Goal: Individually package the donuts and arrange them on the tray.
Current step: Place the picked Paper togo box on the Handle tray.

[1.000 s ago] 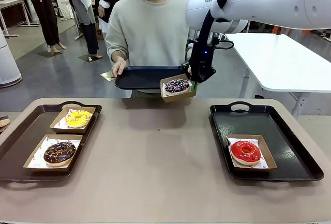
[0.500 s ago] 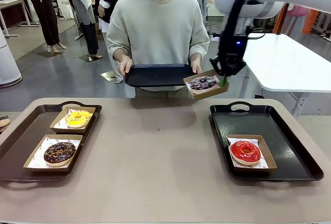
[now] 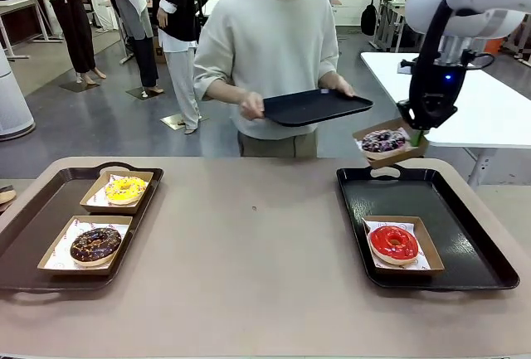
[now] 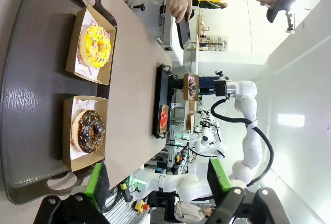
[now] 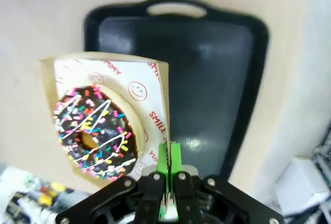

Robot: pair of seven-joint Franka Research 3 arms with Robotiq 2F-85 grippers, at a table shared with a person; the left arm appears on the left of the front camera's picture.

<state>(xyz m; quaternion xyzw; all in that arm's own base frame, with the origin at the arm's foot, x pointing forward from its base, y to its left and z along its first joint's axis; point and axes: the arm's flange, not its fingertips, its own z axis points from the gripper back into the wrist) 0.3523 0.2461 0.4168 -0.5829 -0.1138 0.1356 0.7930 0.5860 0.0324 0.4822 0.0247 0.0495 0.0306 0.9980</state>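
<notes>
The right gripper [image 3: 417,133] pinches the rim of a box [image 3: 390,148] holding the purple donut [image 3: 383,139], in the air over the far edge of the right tray [image 3: 481,251]. The red donut [image 3: 393,243] sits boxed near that tray's near edge. The left gripper [image 4: 155,182] stands wide beside the left tray [image 4: 31,94] with 2 boxed donuts.

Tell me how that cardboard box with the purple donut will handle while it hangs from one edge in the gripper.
The box is thin cardboard pinched by the right gripper at one rim, so it probably flexes and sags. It already tilts, so the purple donut could slide on the paper lining.
</notes>
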